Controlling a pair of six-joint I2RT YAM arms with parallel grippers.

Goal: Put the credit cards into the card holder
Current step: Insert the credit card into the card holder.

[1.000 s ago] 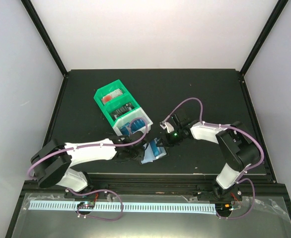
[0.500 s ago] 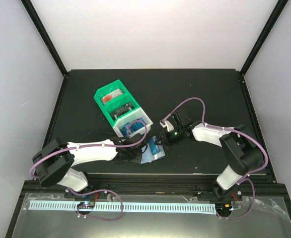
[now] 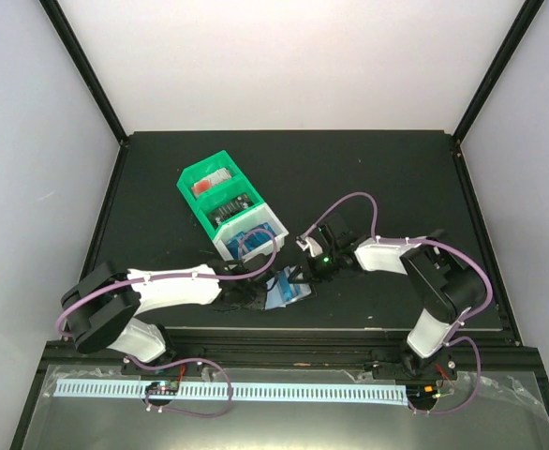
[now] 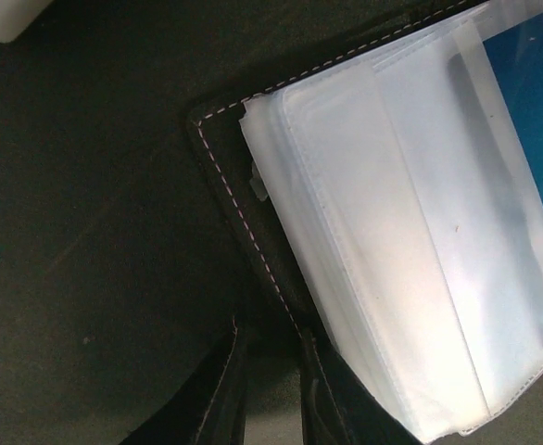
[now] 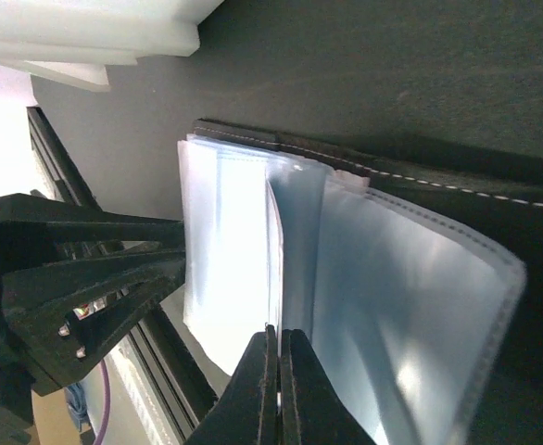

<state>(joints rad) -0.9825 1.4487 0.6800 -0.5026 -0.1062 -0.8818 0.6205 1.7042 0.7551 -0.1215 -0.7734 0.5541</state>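
Observation:
The black card holder (image 3: 276, 292) lies open near the table's front edge, its clear sleeves (image 4: 392, 232) fanned out. A blue credit card (image 4: 531, 111) shows through one sleeve, also blue from above (image 3: 296, 281). My left gripper (image 3: 249, 292) is at the holder's left edge; stitched black leather (image 4: 223, 389) rises between its jaws (image 4: 270, 408), which stand a little apart. My right gripper (image 3: 304, 272) reaches in from the right. Its jaws (image 5: 278, 348) are pressed shut on one thin pale leaf (image 5: 273, 260) seen edge-on, apparently a sleeve.
A green bin (image 3: 220, 192) joined to a white bin (image 3: 252, 234) with blue cards stands just behind the holder; its white corner (image 5: 86, 37) is close. The table's front rail (image 3: 284, 328) runs right below. The left gripper's black frame (image 5: 77, 287) faces the right one.
My right gripper has moved slightly left at the holder's right side. The left arm has barely shifted.

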